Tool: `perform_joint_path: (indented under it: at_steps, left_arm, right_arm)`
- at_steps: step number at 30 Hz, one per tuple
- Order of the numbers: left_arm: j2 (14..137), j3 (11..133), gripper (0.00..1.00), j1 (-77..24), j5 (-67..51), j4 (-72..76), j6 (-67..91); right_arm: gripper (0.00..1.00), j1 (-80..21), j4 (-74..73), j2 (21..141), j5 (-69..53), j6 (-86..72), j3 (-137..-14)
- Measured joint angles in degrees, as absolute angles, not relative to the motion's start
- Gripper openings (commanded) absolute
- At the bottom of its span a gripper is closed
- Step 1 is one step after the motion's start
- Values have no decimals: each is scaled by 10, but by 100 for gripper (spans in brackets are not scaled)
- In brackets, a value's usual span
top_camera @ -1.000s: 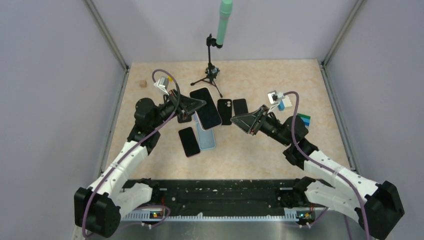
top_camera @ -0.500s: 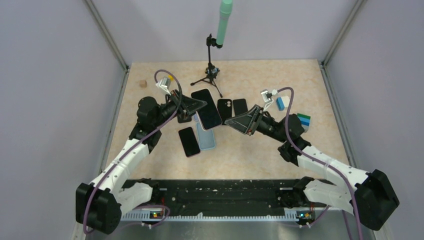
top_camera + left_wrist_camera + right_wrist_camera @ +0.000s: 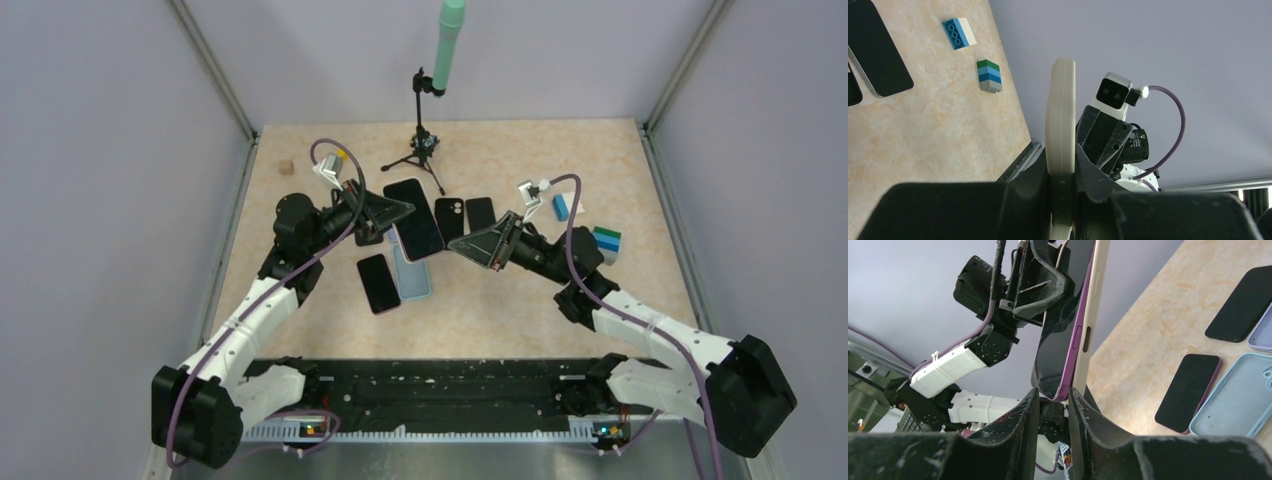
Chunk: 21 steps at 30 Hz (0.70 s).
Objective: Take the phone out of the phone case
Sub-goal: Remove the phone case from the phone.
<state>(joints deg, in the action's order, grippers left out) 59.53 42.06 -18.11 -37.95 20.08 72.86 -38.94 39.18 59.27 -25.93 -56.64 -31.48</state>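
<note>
the largest risk is judged to be a drop of the whole assembly: the cream phone case [image 3: 1060, 100], with the phone [image 3: 1058, 340] in it, is held in the air between the two arms, above the table [image 3: 520, 300], and if one grip is slackened while the other pulls, both could be let fall onto the hard surface. one end of the case is pinched between the fingers [image 3: 1098, 180] of the left gripper [image 3: 1062, 160], which are pressed tight against its thin edge. the other end is flanked by the fingers [image 3: 1023, 425] of the right gripper [image 3: 1053, 397], which are still partly open around it, one on the screen side of the phone and one on the back of the case. a lesser risk is that phone and case are clamped together by that second grip, so that nothing is parted when the arms are drawn apart, or the case is merely bent. a smaller one again is a slip of the glossy screen under a finger pad. as for containers, the held case is seen to be occupied: the purple edge of the phone is exposed along one long side, so it is judged to be partly lifted out but not freed. a light blue case [image 3: 1233, 390] is laid open side up on the table and nothing is held in it; a dark phone [image 3: 1188, 390] is laid just beside it.
</note>
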Motion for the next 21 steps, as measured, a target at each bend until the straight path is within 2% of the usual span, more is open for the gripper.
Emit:
perform_joint_path:
  at_steps: [21]
  left_arm:
    - [595, 421, 0, -181, -388, 207, 718]
  right_arm:
    - [25, -400, 420, 621, -287, -572, -316]
